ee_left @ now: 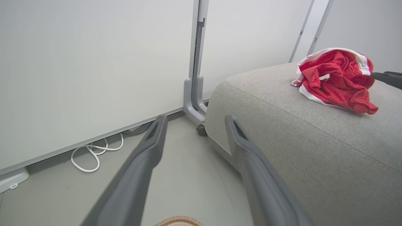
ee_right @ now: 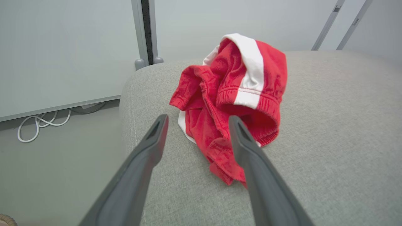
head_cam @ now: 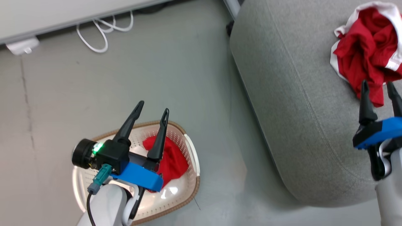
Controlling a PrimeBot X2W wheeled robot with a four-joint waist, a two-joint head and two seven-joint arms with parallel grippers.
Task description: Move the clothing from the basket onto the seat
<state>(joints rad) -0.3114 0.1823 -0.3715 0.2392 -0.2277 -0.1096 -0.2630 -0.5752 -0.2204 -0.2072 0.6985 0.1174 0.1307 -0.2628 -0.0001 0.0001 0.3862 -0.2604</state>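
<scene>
Seen from the head camera looking down: at upper right, crumpled red shorts [head_cam: 367, 47] with white stripes lie on the grey sofa [head_cam: 298, 94]. The right gripper [head_cam: 377, 83] hovers just beside them at the right edge, jaws apart and empty. At lower left, a cream laundry basket [head_cam: 197, 185] with a brown rim stands on the floor [head_cam: 157, 62], holding one red garment [head_cam: 171, 160]. The left gripper [head_cam: 154, 106] hangs above it, jaws apart, gripping nothing. One piece appears delivered and one is left, so the step in hand is probably fetching the second. That calls for lowering the left gripper into the basket, closing on the bunched cloth, then lifting it clear of the rim toward the sofa.
</scene>
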